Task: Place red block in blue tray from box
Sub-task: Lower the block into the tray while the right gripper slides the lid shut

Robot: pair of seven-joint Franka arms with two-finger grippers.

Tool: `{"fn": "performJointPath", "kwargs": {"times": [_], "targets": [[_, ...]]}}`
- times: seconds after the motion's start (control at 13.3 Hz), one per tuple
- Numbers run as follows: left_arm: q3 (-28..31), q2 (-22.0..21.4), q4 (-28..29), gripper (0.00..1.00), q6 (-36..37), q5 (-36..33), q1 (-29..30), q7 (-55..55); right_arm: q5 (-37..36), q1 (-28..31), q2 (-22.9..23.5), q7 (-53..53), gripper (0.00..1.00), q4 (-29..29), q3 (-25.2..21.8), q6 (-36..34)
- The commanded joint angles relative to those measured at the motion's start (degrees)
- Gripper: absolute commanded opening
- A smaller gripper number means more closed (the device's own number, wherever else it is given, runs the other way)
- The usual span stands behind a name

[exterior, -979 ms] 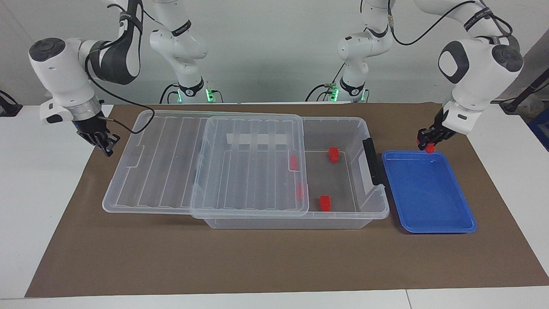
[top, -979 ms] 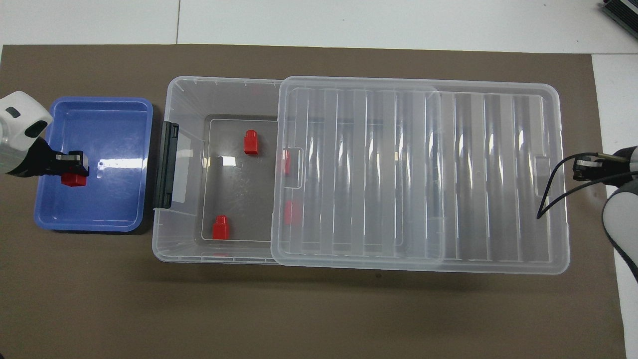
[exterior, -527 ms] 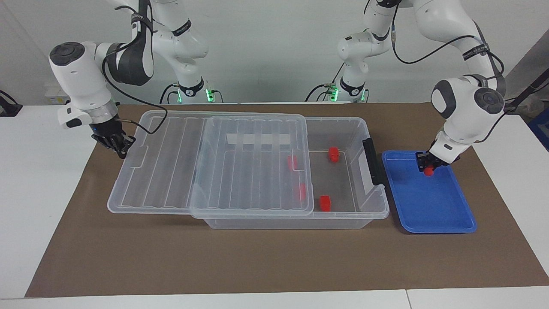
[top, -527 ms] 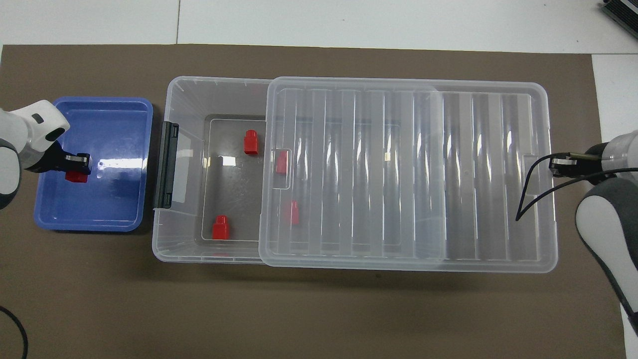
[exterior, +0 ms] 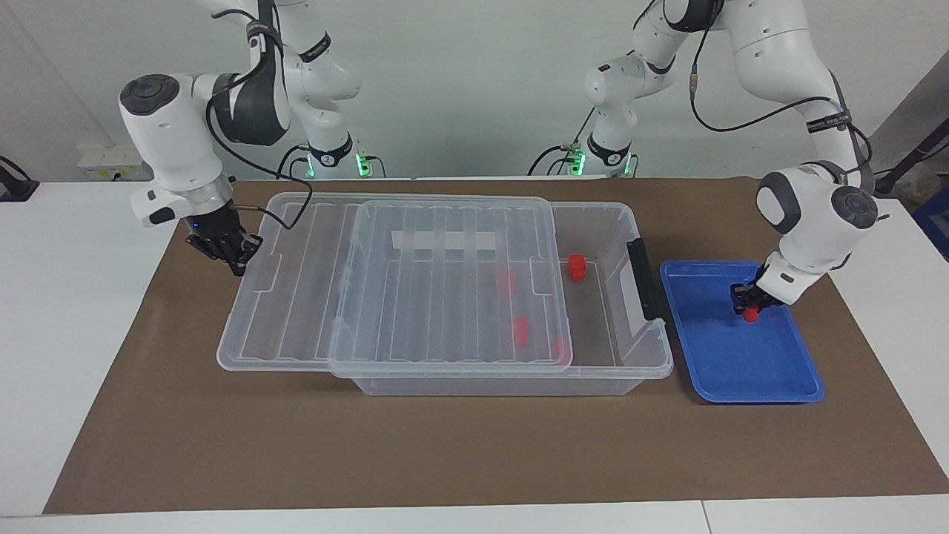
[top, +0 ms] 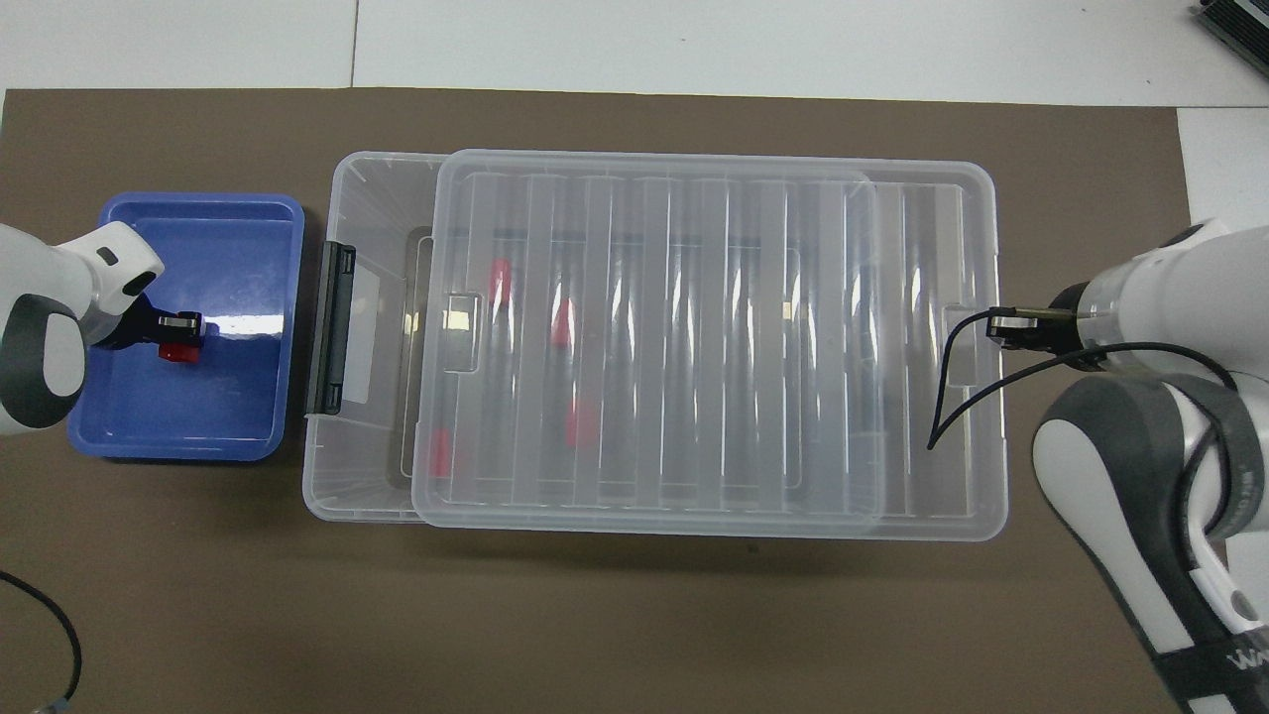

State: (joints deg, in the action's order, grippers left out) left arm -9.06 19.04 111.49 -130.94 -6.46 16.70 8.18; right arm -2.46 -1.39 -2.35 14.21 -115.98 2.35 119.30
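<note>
Red block sits pinched in the left gripper, low inside the blue tray, near the middle of the tray's floor; whether the block touches the floor cannot be told. In the overhead view the same block shows just under the gripper's tip. The tray lies on the brown mat covering the bench, just beside the box, at the box's dark grey latch. The ribbed clear lid rests on the box and overhangs its end toward the right arm. The right gripper, fingertips closed together with nothing between them, is at the lid's overhanging edge. One more red block lies under the lid inside the box near the latch; others appear blurred through the lid.
</note>
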Motion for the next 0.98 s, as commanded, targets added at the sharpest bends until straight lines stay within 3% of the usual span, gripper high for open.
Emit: {"fn": "performJointPath", "kwargs": {"times": [0.0,0.9], "targets": [[0.4,-0.5,1.9,0.0,-2.0,-0.1,-3.7,-3.2,1.3,-2.6,-1.1,1.3,0.0,-1.3,-0.1,0.1],[0.6,-1.0,4.9,0.0,-3.7,-0.3,-3.4,-1.0,3.7,-9.3,-0.5,2.8,0.0,-1.6,-0.1,3.4]]}}
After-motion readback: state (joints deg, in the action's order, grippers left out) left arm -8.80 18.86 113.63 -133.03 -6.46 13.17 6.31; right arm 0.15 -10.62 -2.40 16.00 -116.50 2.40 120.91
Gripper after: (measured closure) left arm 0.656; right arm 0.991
